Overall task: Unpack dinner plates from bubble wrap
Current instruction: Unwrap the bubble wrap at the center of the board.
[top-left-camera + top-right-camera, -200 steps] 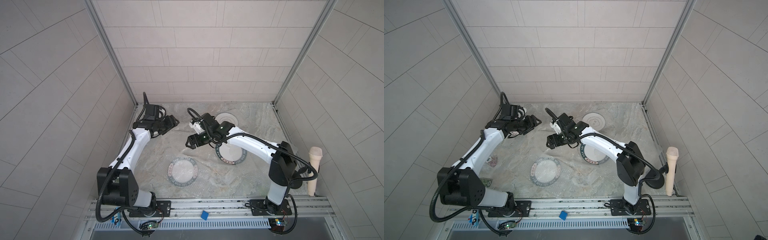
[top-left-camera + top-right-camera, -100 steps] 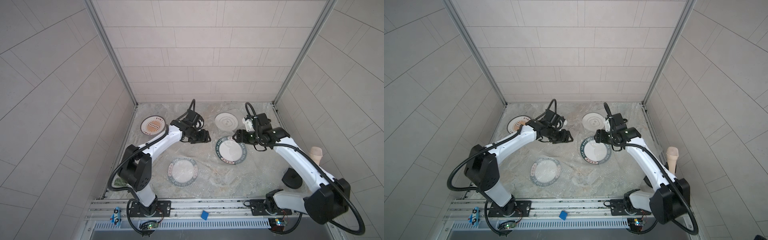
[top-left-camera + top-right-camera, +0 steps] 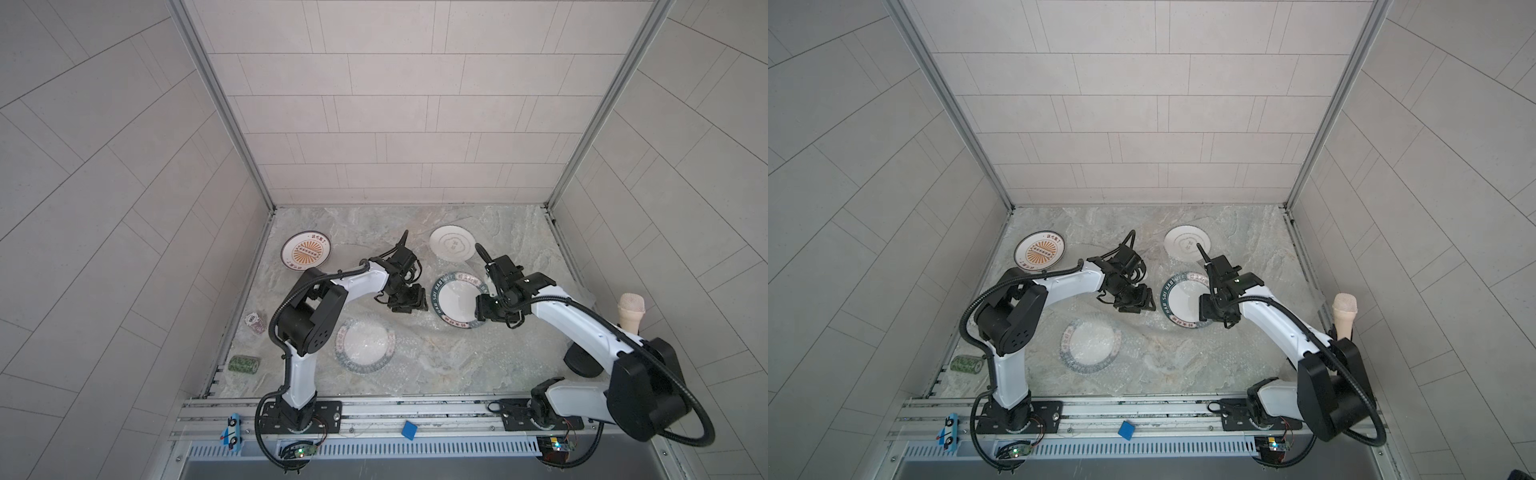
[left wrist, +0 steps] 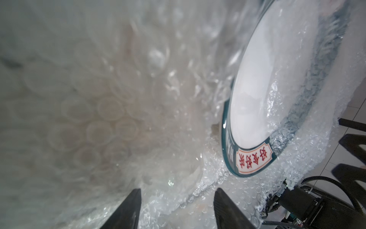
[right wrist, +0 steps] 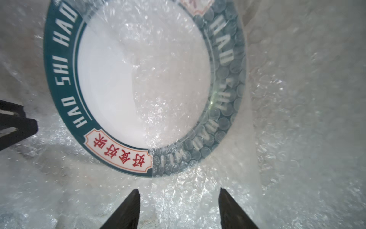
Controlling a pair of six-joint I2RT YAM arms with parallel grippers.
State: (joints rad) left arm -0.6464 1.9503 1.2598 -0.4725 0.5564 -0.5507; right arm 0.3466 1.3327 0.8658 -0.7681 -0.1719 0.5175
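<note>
A green-rimmed dinner plate (image 3: 455, 299) (image 3: 1183, 301) lies mid-table on bubble wrap (image 5: 198, 190), and a flap of the wrap covers about half of it (image 5: 217, 89). My left gripper (image 3: 409, 301) (image 4: 177, 200) sits low at one side of it, jaws apart over crumpled wrap (image 4: 118, 99). My right gripper (image 3: 484, 309) (image 5: 179, 200) is at the opposite side, also open over wrap. Another green-rimmed plate (image 3: 365, 345) lies under wrap nearer the front. The sunburst plate (image 3: 306, 255) and the grey-ringed plate (image 3: 452, 248) lie bare at the back.
A green patterned roll (image 3: 244, 364) and a small round item (image 3: 255, 322) lie by the left wall. A beige microphone (image 3: 631, 313) stands on a black base (image 3: 582, 361) at the right edge. Loose wrap spreads over the table front (image 3: 436, 365).
The left gripper came from the sunburst plate at the back left to the middle plate. The right arm swung round to that plate's other side. Both sets of jaws narrowed somewhat.
</note>
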